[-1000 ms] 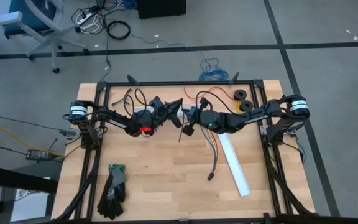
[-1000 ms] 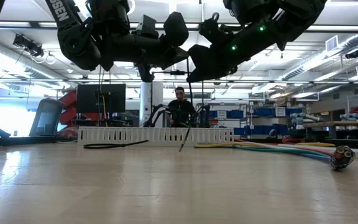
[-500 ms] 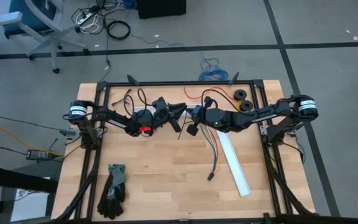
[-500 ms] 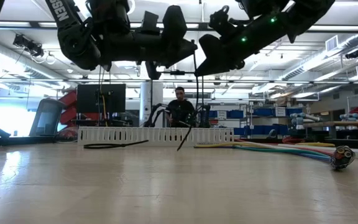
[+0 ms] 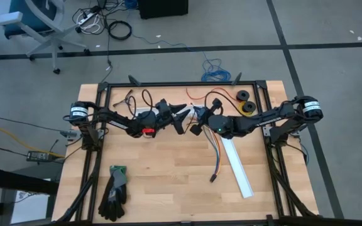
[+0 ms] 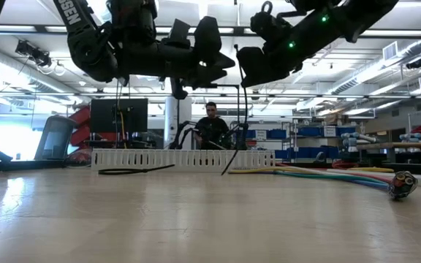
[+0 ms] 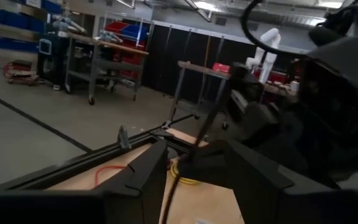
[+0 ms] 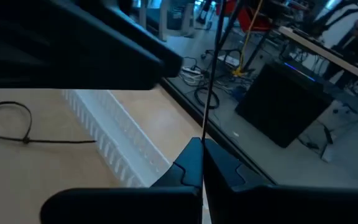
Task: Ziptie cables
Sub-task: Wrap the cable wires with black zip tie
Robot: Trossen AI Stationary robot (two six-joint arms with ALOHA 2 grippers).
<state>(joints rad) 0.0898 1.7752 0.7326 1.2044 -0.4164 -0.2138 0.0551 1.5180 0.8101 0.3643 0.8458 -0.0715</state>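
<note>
Currently, step in hand: zip tie (image 8: 209, 74) handover above the tabletop (image 5: 162, 182), bundling not begun. Your right gripper (image 5: 197, 114) has fingers clenched on the thin black tie; your left gripper (image 5: 182, 110), facing it, stands part-released around the strap. Cables (image 5: 217, 154): yellow, green, blue, orange and red wires, lying loose below the right arm beside the white channel (image 5: 238, 166), ending at a dark connector. Next, judge: carry the tie to them.

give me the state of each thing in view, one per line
left tool: open, raised above the table
right tool: shut on a thin black zip tie, raised
cables: loose on the table, not tied
looped zip tie: lying on the table
gloves: lying flat near the front edge
</note>
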